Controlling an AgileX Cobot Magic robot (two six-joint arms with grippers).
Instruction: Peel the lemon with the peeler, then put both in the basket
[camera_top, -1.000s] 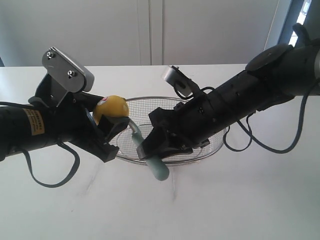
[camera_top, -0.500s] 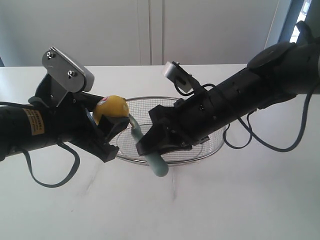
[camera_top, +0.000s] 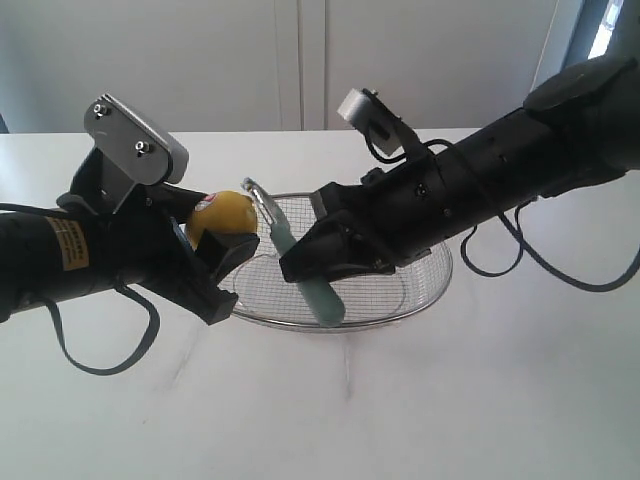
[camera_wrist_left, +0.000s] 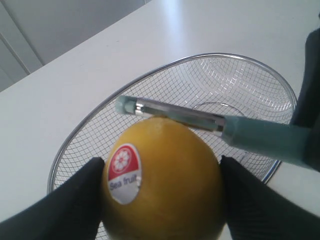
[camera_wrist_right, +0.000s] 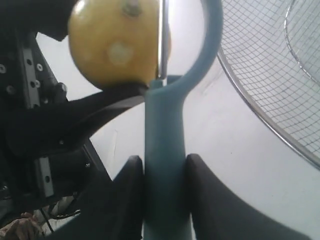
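The yellow lemon (camera_top: 226, 214), with a red and white sticker, hangs above the table just left of the basket (camera_top: 425, 292). My left gripper (camera_top: 222, 238) is shut on it, one black finger on each side (camera_wrist_left: 161, 163). My right gripper (camera_top: 312, 266) is shut on the teal handle of the peeler (camera_top: 322, 292), which is held at a slant, its head up and to the left. In the left wrist view the peeler's metal blade (camera_wrist_left: 175, 113) lies across the lemon's (camera_wrist_left: 165, 190) far end. In the right wrist view the blade (camera_wrist_right: 162, 45) runs along the lemon's (camera_wrist_right: 111, 44) side, and the handle (camera_wrist_right: 165, 150) sits between the right gripper's (camera_wrist_right: 164, 159) pads.
The silver wire mesh basket (camera_wrist_left: 240, 60) stands on the white table behind and below both grippers, and nothing shows inside it. Its rim (camera_wrist_right: 260, 107) passes close beside the peeler. White cabinet doors (camera_top: 300, 60) stand behind the table.
My right arm has risen and carried the peeler upward: its blade head went from below the lemon's right side to its top. The left arm and lemon have stayed still.
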